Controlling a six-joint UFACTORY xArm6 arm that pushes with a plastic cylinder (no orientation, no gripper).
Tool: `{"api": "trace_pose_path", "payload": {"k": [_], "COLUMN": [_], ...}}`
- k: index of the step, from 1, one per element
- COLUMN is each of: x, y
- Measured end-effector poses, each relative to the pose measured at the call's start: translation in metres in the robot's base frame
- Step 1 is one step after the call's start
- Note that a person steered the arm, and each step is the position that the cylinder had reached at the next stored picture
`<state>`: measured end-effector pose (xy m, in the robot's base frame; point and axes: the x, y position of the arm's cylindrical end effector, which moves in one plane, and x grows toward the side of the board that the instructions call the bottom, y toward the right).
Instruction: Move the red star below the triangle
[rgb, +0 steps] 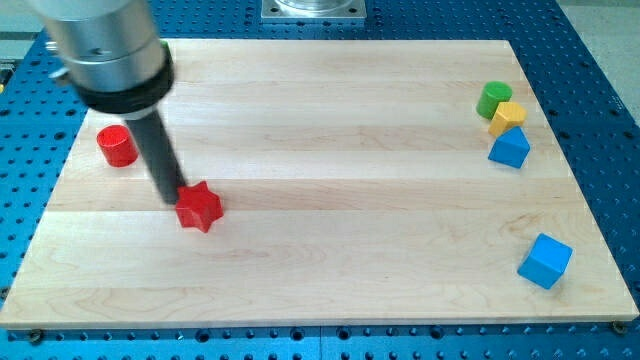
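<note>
Fingers' state cannot be told; the dark rod's tip (172, 198) touches the red star-shaped block (200, 207) at its ten o'clock, on the pale wooden bench (350, 210).

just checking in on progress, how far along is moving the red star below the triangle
Done: nothing visible yet; the red star sits at the board's left, far from the blue triangle at the view's right. In hand: my tip is touching the star's upper-left edge, placed to push it rightward. Left: slide the star across the board to the space under the triangle, above the blue cube.
</note>
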<state>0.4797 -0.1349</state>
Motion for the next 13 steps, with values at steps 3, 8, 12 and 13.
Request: {"api": "trace_pose_path", "payload": {"k": [3,8,12,13], "x": [0.036,0.013,0.02,0.006], "y": [0.036,0.273,0.407,0.403]}}
